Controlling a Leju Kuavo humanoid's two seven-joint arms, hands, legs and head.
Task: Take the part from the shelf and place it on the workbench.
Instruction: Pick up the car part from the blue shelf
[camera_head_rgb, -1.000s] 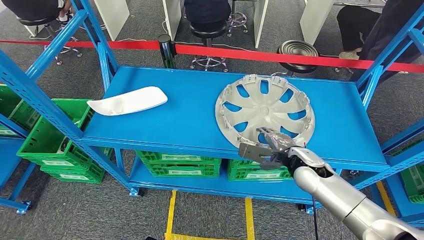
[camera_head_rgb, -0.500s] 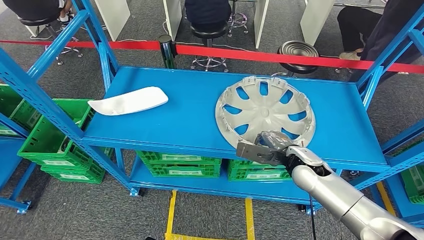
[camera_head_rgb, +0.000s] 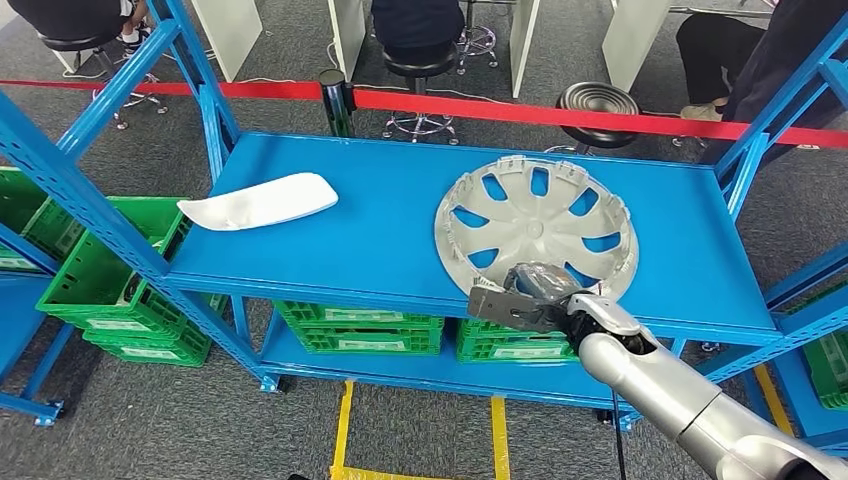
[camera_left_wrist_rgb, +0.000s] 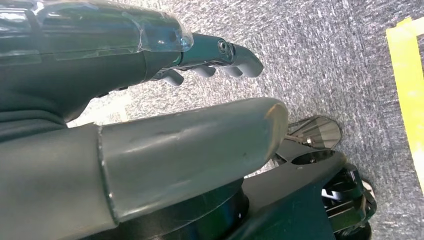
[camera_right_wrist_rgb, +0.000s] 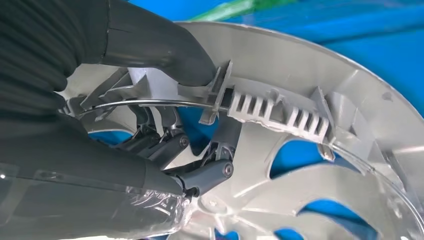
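Blue steel shelving (camera_head_rgb: 400, 225) fills the middle of the room, its flat top deck framed by slanted blue uprights at both ends, with grey carpet all round and a red barrier tape (camera_head_rgb: 520, 108) strung behind the far edge. Beyond the tape stand stools (camera_head_rgb: 597, 100) and seated people. Green crates (camera_head_rgb: 100, 275) sit on the lower level and off the left end.

On the right half of the deck lies the silver hubcap (camera_head_rgb: 537, 225), inner side up, its clips standing round the rim. Being round, it has no long axis; it lies close to flat, and I cannot tell whether the near rim is lifted. Its near rim reaches almost to the front edge of the shelf, while a broad strip of bare blue remains between it and the right end, and only a thin one toward the far edge.

The right hand (camera_head_rgb: 535, 292) comes in over the front edge and grips that near rim: in the right wrist view the thumb (camera_right_wrist_rgb: 165, 50) presses on a rim clip while the darker fingers (camera_right_wrist_rgb: 200, 172) curl inside, against the spokes.

A white curved panel (camera_head_rgb: 260, 202) rests near the left end, well apart from the hubcap.

The left hand (camera_left_wrist_rgb: 150, 100) hangs over the carpet, fingers apart, holding nothing.
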